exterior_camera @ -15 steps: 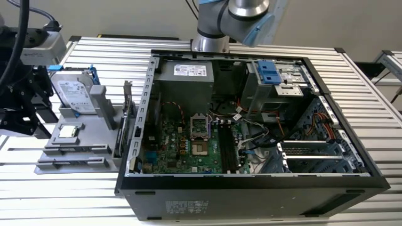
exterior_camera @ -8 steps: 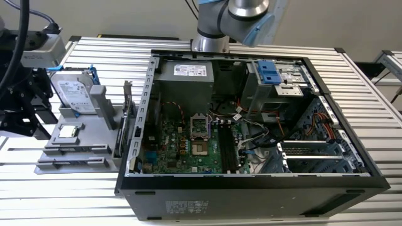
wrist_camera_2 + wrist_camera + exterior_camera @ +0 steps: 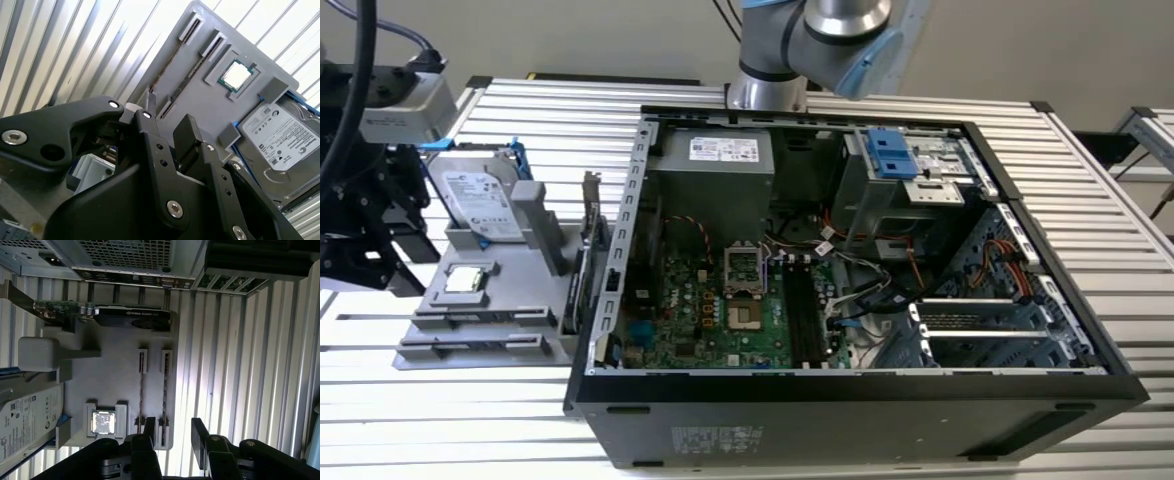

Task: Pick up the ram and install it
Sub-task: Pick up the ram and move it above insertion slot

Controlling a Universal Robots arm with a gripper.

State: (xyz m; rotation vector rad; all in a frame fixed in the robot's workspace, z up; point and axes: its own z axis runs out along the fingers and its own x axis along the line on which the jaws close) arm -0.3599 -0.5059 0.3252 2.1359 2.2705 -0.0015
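While the ram [image 3: 164, 390] stands on edge in the gray parts holder [image 3: 115, 380] outside the computer case [image 3: 854, 388], the gripper [image 3: 174, 435] hangs just beside it, fingers [image 3: 199, 437] spread and empty, so nothing is done yet: both the grasp and seating in the motherboard's memory slots [image 3: 807, 310] remain.

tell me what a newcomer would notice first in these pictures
The open computer case on the slatted table dominates the middle of the exterior view, its green motherboard bared. At the exterior view's left a grey holder carries a hard drive and a silver processor chip. In the first wrist view the open gripper hangs near one end of two thin ram sticks standing in the holder's slots.
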